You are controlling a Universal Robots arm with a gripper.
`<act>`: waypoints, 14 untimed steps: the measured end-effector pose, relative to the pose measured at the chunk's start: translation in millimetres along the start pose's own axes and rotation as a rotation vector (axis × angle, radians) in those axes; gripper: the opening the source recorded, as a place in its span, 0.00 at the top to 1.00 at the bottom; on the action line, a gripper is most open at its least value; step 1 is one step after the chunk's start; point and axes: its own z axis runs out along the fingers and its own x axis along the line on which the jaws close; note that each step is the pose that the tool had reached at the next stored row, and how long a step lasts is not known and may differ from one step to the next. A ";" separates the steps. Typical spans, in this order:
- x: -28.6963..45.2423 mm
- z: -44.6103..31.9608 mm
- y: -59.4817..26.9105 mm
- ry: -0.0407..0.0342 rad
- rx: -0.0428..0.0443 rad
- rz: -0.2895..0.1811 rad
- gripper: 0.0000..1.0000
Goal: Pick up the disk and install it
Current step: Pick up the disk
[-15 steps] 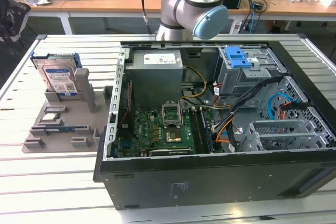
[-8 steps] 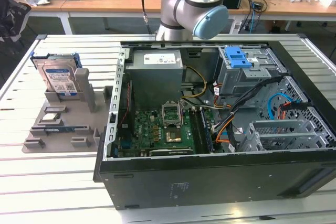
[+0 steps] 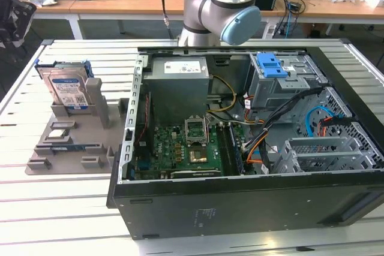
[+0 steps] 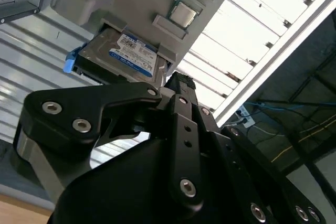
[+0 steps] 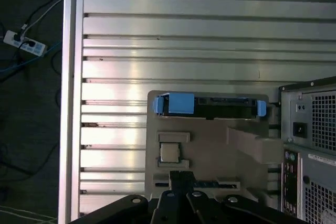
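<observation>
The disk (image 3: 67, 88) is not in the machine: it stands on edge, leaning back a little, in a slot of a grey holder (image 3: 96, 125) on the slatted metal table (image 3: 60, 214), at the exterior view's left of the open computer case (image 3: 240, 208). Its blue side bracket shows along the edge in the first wrist view (image 5: 210, 106), and its white-and-blue label faces the second wrist view (image 4: 123, 56).

The gripper (image 5: 181, 176) hangs over that holder, clear of the disk, its two black fingers (image 4: 178, 81) pressed together with nothing between them. Just beside it on the holder lies a small square silver chip (image 5: 169, 153) (it sits in its own shallow pocket, near the disk's slot).

The arm (image 3: 222, 10) rises behind the case. Inside the case, a grey drive cage (image 3: 282, 85) with a blue latch (image 3: 270, 64) sits at the far corner towards the exterior view's right. Orange, blue and black cables (image 3: 282, 124) run just beside the cage, and the case's side wall (image 3: 135, 118) stands between it and the holder. A grey power supply box (image 3: 178, 85) and a green circuit board (image 3: 174, 151) fill the half towards the exterior view's left.
</observation>
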 end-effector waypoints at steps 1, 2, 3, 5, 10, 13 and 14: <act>0.0 0.0 0.0 0.0010 -0.0005 -0.028 0.89; 0.0 0.0 0.0 0.0017 -0.0009 -0.047 0.89; 0.0 0.0 0.0 0.0028 -0.0015 -0.080 0.89; 0.0 0.0 0.0 0.0043 -0.0023 -0.120 0.89; 0.0 0.0 0.0 0.0095 -0.0053 -0.269 0.89; 0.0 0.0 0.0 0.0125 -0.0070 -0.354 0.89; 0.0 0.0 0.0 0.0136 -0.0076 -0.386 0.89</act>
